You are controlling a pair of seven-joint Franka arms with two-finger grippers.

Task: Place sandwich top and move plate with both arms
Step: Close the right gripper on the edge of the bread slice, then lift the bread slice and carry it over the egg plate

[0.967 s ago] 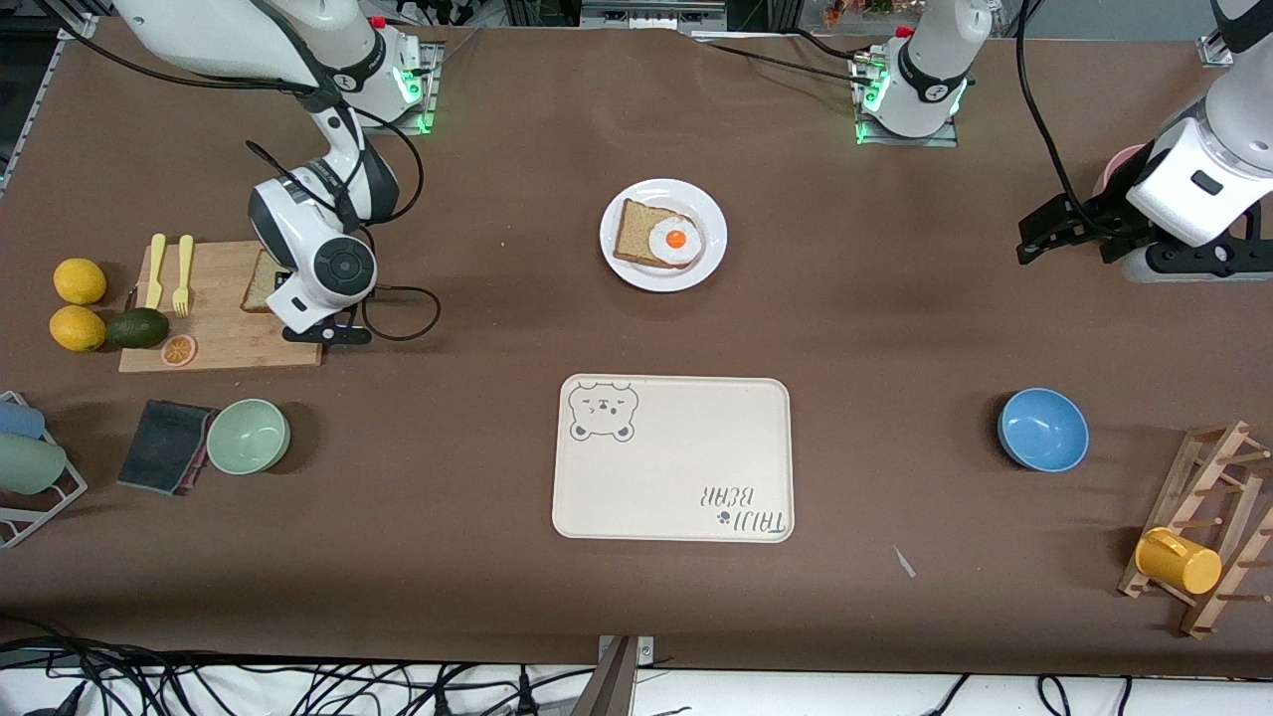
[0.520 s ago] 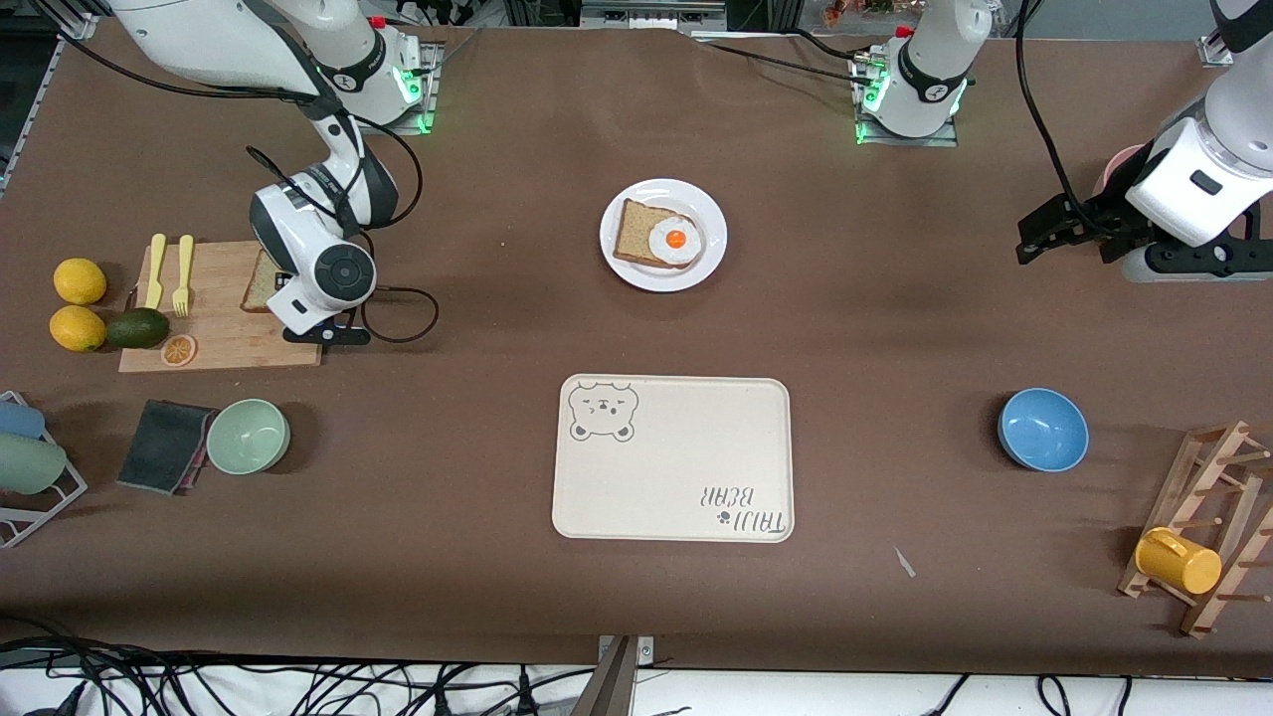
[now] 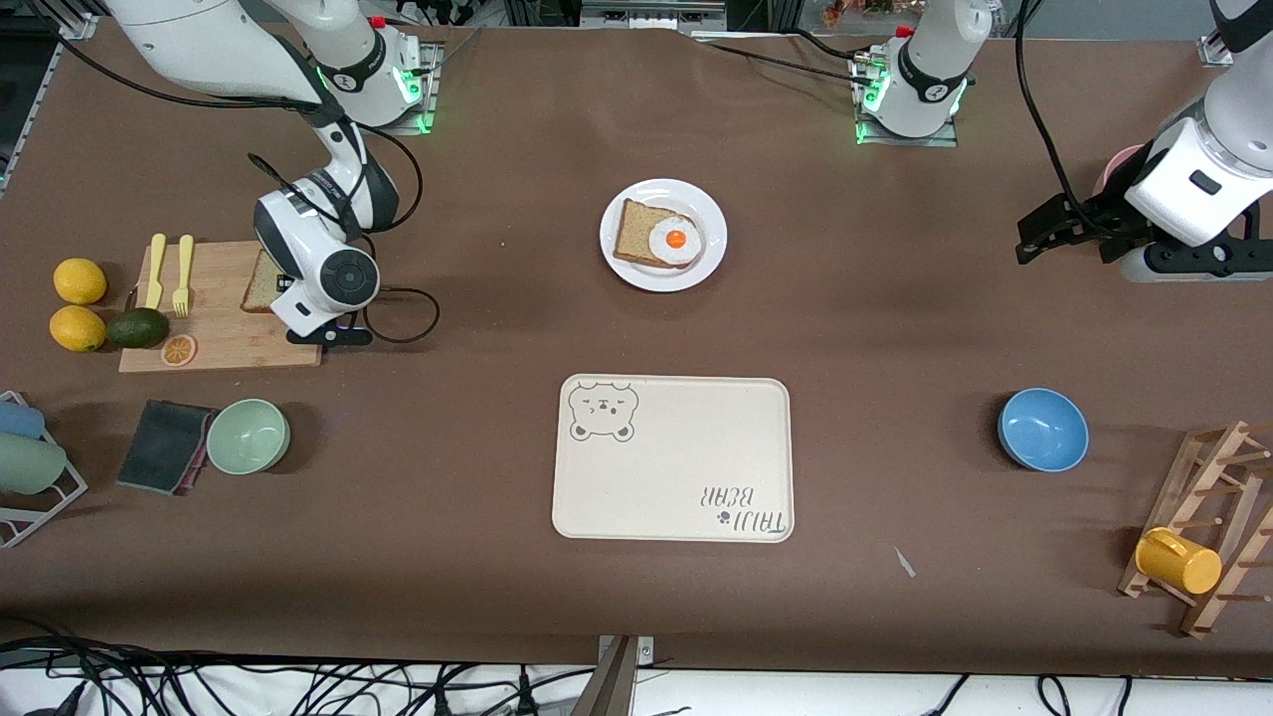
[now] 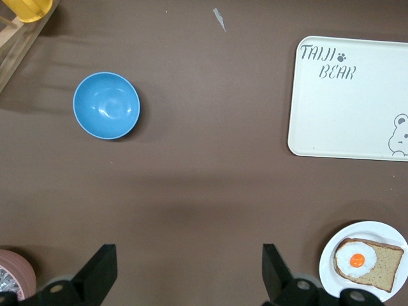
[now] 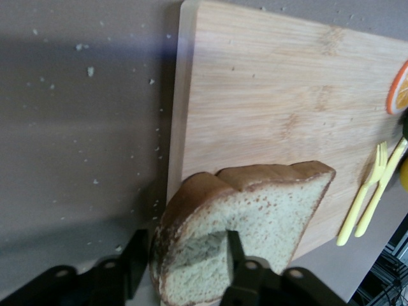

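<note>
The right gripper is closing its fingers around the sandwich top, the slice still resting on the wooden cutting board at the right arm's end of the table. Farther from the front camera, mid-table, the plate carries the egg slice. The left gripper waits above bare table at the left arm's end, its fingers spread wide and holding nothing.

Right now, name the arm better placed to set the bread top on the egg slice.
Right. Its gripper is closing on the bread top on the board; the left gripper waits open, away from it.
</note>
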